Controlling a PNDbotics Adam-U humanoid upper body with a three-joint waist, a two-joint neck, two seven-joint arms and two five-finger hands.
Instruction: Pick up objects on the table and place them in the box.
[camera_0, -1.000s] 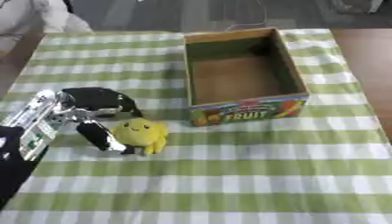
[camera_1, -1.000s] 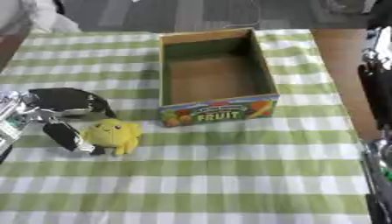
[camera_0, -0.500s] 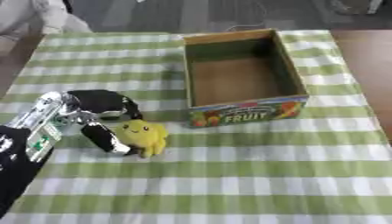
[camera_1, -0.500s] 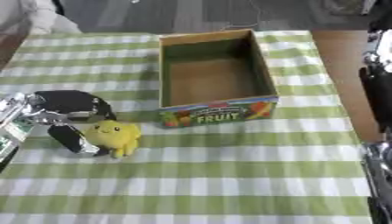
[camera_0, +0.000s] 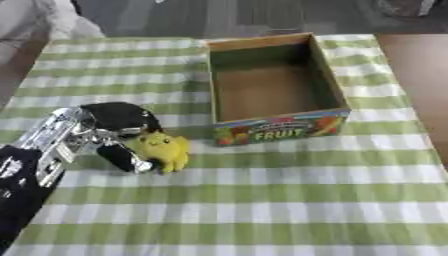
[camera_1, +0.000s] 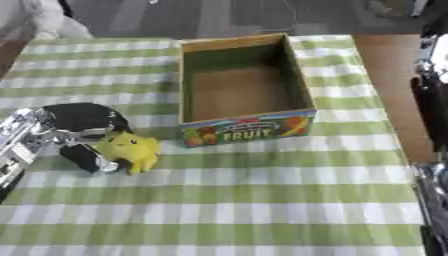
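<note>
A small yellow plush toy (camera_0: 164, 150) lies on the green-and-white checked cloth, left of the box's front corner. My left hand (camera_0: 112, 121) comes in from the lower left. Its black fingers curl over the toy's back and its thumb (camera_0: 123, 158) lies against the toy's left side. The open cardboard box (camera_0: 278, 126), with "FRUIT" printed on its front wall, stands upright at centre and nothing shows inside it. Part of my right arm (camera_1: 432, 95) shows along the right edge of the right eye view; its hand cannot be made out.
The checked cloth (camera_0: 262, 200) covers most of the table, and bare brown wood (camera_0: 418, 75) shows to the right of the box. A pale sleeve (camera_0: 44, 20) shows at the far left corner.
The whole picture has shifted slightly. My left hand stays wrapped round the yellow toy in the same spot beside the box.
</note>
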